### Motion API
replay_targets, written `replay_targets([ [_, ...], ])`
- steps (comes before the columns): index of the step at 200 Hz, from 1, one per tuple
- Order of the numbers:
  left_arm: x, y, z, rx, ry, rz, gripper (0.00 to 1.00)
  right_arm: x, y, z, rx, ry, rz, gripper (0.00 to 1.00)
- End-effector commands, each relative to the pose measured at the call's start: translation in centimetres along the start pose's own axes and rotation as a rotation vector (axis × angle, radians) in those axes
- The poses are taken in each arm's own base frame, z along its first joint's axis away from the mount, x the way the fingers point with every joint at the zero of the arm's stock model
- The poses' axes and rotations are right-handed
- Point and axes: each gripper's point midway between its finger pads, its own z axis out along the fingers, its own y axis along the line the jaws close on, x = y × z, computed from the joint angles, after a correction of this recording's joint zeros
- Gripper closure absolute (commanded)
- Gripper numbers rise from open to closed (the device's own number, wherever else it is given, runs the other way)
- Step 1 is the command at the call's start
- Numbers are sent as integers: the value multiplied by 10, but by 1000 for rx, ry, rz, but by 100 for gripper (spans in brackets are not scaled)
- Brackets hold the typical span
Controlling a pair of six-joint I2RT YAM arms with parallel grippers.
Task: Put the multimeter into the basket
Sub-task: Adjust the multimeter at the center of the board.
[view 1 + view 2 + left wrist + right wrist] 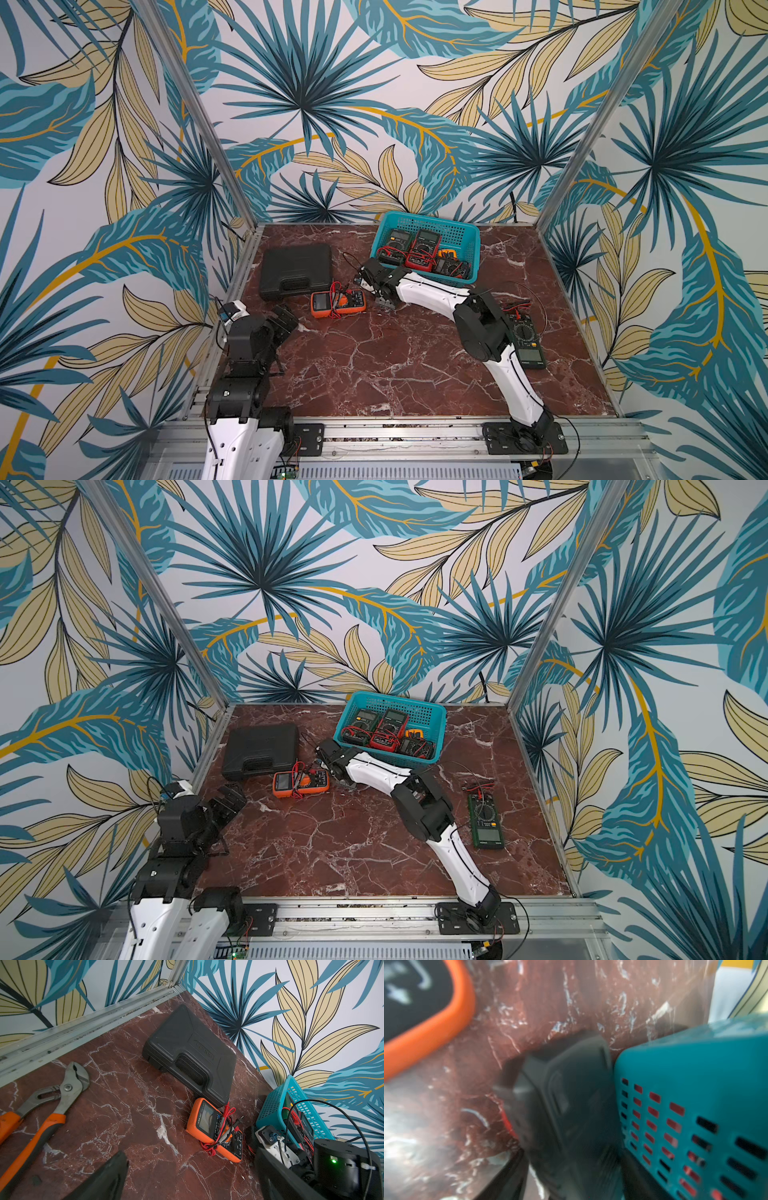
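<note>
The teal mesh basket (432, 218) (399, 698) stands at the back of the table with three multimeters inside. An orange multimeter (338, 304) (301, 782) (209, 1124) wrapped in its leads lies in front of it to the left. My right gripper (384, 301) (569, 1167) points down between that meter and the basket wall (695, 1068). Its jaws straddle a dark grey boxy thing (566, 1088) that is too blurred to name. My left gripper (286, 318) (191, 1184) hangs open and empty at the near left.
A dark green multimeter (528, 345) (486, 820) lies by the right arm's elbow. A closed black hard case (296, 270) (187, 1049) sits at the back left. Orange-handled pliers (62, 1095) lie by the left rail.
</note>
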Motion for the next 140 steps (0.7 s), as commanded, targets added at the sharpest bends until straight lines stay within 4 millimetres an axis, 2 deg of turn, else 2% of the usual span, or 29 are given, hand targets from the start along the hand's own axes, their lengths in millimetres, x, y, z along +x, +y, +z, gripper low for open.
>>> replay_targets([
  [1,0,3,1,-9,-9,4,0,3,8,0,-33,7,14,40],
  [43,0,2,1,-3,-8,2,0,-2,-2,-19,-40,-38,82,57],
  [71,0,4,0,-7,-9,3,0,-4,-4,-35,-75,-69,145,64],
  [112,-1,3,-1,-4,-13,2,0,3,-5,-62,-134,-97,270,71],
  [140,-1,3,-2,1,-14,3,0,10,5,-84,-225,-121,410,74],
])
